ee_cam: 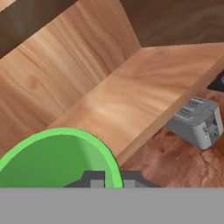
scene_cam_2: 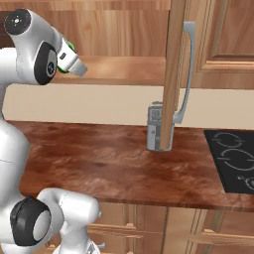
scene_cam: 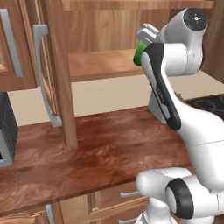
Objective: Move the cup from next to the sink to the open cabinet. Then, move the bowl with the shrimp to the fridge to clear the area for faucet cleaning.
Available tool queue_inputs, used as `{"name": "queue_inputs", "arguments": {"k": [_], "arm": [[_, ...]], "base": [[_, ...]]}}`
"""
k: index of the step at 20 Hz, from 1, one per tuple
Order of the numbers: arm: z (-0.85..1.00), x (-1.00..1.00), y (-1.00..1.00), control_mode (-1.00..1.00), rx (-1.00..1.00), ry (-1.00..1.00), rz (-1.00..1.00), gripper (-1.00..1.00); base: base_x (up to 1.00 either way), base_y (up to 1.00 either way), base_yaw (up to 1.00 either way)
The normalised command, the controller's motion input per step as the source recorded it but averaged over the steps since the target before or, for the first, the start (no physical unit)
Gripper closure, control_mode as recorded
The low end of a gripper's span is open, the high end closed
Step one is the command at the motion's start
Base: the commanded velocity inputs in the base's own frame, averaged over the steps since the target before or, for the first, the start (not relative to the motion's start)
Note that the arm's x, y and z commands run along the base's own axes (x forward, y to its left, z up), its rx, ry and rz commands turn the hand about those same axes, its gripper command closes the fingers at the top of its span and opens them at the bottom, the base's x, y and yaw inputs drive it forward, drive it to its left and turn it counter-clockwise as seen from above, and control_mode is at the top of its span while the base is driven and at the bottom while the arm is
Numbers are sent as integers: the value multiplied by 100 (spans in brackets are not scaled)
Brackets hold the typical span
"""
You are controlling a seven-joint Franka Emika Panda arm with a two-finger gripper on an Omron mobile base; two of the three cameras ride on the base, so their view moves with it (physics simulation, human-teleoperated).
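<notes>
My gripper (ee_cam: 113, 180) is shut on the rim of the bright green cup (ee_cam: 57, 157), one fingertip (ee_cam: 96, 179) inside and one outside. The hand (scene_cam: 148, 33) holds the cup (scene_cam: 140, 54) in the air at the front edge of the open cabinet's wooden shelf (scene_cam: 100, 63), just above shelf height. From the right side, the cup (scene_cam_2: 68, 49) peeks out green behind the grey hand (scene_cam_2: 74, 64), left of the shelf (scene_cam_2: 124, 69). The shelf (ee_cam: 131, 96) lies bare ahead of the cup. The sink, bowl, shrimp, fridge and faucet are out of view.
An open cabinet door (scene_cam: 57, 74) with a long grey handle (scene_cam: 41, 74) juts out over the wooden counter (scene_cam: 87, 153). A grey toaster (scene_cam_2: 158, 126) stands on the counter below the shelf. A black stovetop (scene_cam_2: 233, 158) is at the right, a dark appliance (scene_cam: 6, 131) at the left.
</notes>
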Motion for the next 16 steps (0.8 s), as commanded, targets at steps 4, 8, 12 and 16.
{"name": "queue_inputs", "arguments": {"k": [4, 8, 12, 16], "arm": [[-12, 53, 9, -100, -8, 6, 0, 100], [-21, 49, 6, -100, -9, 11, 0, 100], [-27, 44, 8, -100, -10, 15, 0, 100], [-16, 35, 3, -100, -4, 7, 0, 100]], "base": [[0, 0, 0], [0, 0, 0], [0, 0, 0], [0, 0, 0]]}}
